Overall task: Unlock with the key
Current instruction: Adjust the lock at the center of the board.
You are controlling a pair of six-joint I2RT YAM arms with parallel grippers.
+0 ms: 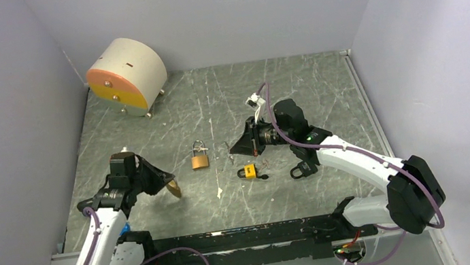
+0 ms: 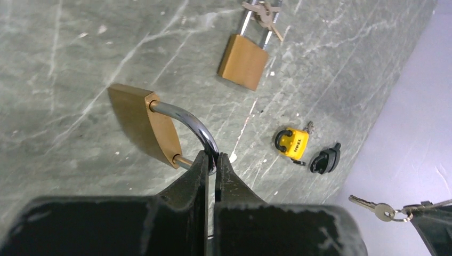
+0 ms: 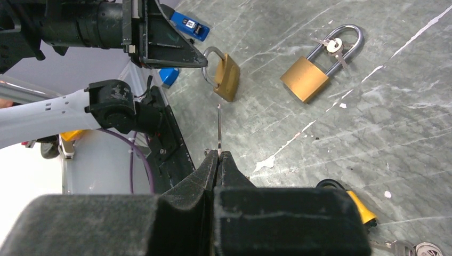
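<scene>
Grey marbled surface (image 1: pixel 323 93), left side: brass padlock (image 2: pixel 141 125), pinched by its shackle in our left hand (image 2: pixel 211 160), jaws closed tight and body turned outward, we judge, to offer the keyway. Key (image 3: pixel 219 128): clamped blade-forward in our fully closed right hand (image 3: pixel 218 156), pointed toward that padlock but well apart. Lying spare: second brass padlock (image 1: pixel 199 160), yellow padlock (image 1: pixel 247 171), black padlock (image 1: pixel 300 170).

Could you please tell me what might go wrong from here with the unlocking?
The left gripper pinches only the curved chrome shackle of the rectangular brass padlock, so its body may swivel when pushed. The right gripper holds the thin silver key by one end; a misaligned push could twist it loose.
</scene>
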